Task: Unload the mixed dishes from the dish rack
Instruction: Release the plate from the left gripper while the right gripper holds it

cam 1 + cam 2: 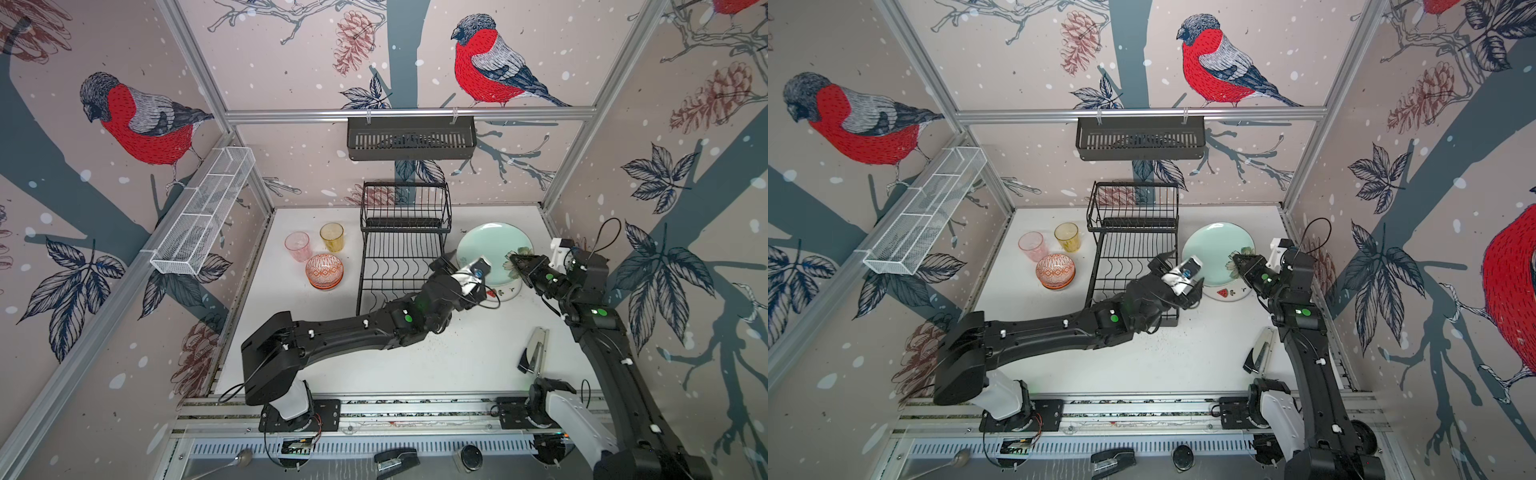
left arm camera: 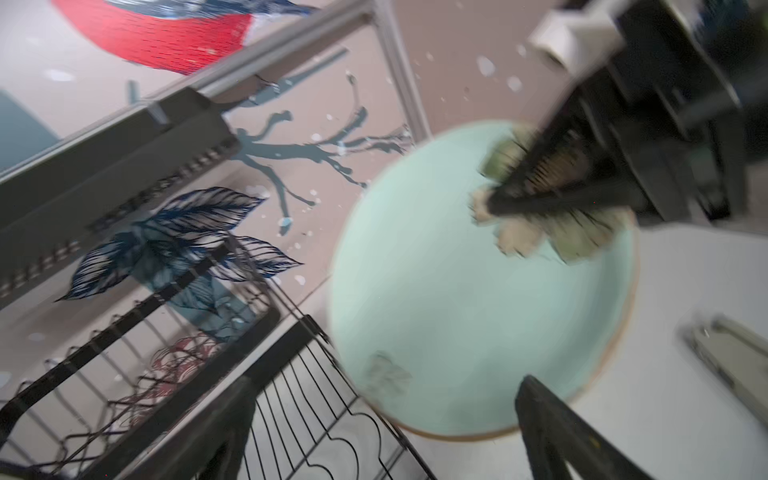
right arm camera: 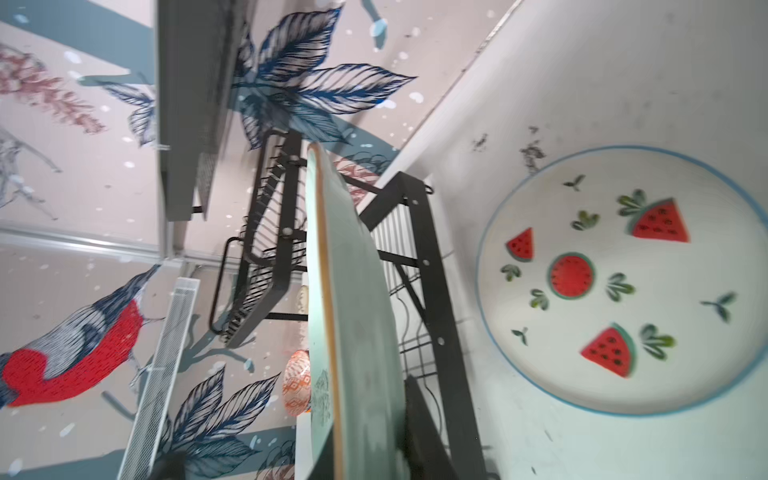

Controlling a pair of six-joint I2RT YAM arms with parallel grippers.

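Note:
The pale mint plate (image 1: 486, 245) (image 1: 1212, 249) (image 2: 457, 282) (image 3: 353, 299) hangs tilted over the table, right of the dish rack (image 1: 399, 257) (image 1: 1129, 253) (image 2: 291, 395) (image 3: 428, 257). My right gripper (image 1: 513, 259) (image 1: 1235, 262) (image 2: 498, 199) (image 3: 370, 440) is shut on its flowered rim. Under it a cream watermelon plate (image 1: 505, 293) (image 1: 1225, 293) (image 3: 623, 282) lies flat. By the mint plate's rack-side edge, my left gripper (image 1: 457, 259) (image 1: 1173, 262) (image 2: 392, 436) is open and holds nothing. Both rack tiers look bare. An orange patterned bowl (image 1: 324, 270) (image 1: 1055, 270) (image 3: 297, 382), a pink tumbler (image 1: 298, 245) (image 1: 1032, 245) and an amber tumbler (image 1: 332, 236) (image 1: 1067, 236) stand left of the rack.
A black slotted shelf basket (image 1: 411, 137) hangs on the back rail. Along the left wall runs a long white mesh tray (image 1: 203, 208). A metal stapler-like tool (image 1: 534, 351) lies on the table at front right, close to the right arm.

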